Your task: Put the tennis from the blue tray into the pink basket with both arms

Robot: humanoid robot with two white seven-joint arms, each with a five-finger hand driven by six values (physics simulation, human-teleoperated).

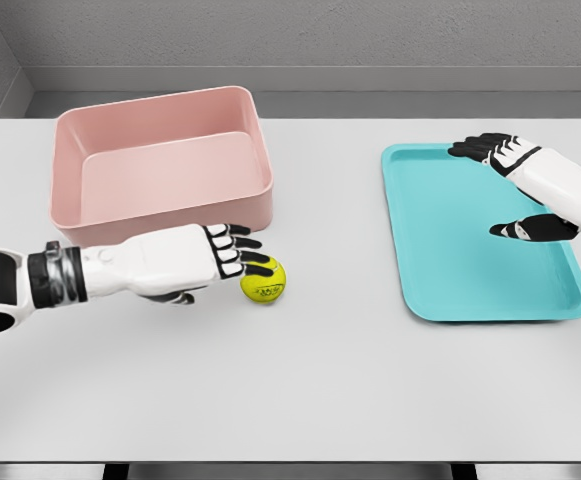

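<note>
Tennis ball point(264, 281), yellow-green, sits on the bare white table point(330, 390), not in the tray and not in the basket: it lies just near of the pink basket's point(160, 215) front wall, toward that wall's right end. Going left to right, the left arm enters from the lower left edge and stretches along the table in front of the basket. The left hand point(195, 262) ends right at the ball, its black fingertips point(260, 262) touching or nearly touching the ball's upper left side; the fingers are extended, not wrapped around it, so the ball looks unheld. The ball therefore lies immediately to the right of this hand, in line with the forearm, and being round it has no long axis to align with. The basket, open and empty, stands just far of both.

Well to the right lies the blue tray point(440, 300), with nothing on it. The right hand point(520, 190) hovers over the tray's far right part, fingers spread and holding nothing, well apart from the ball. The left hand is clearly the nearer one, so closing it around the ball looks like the next need. A grey wall backs the table.
</note>
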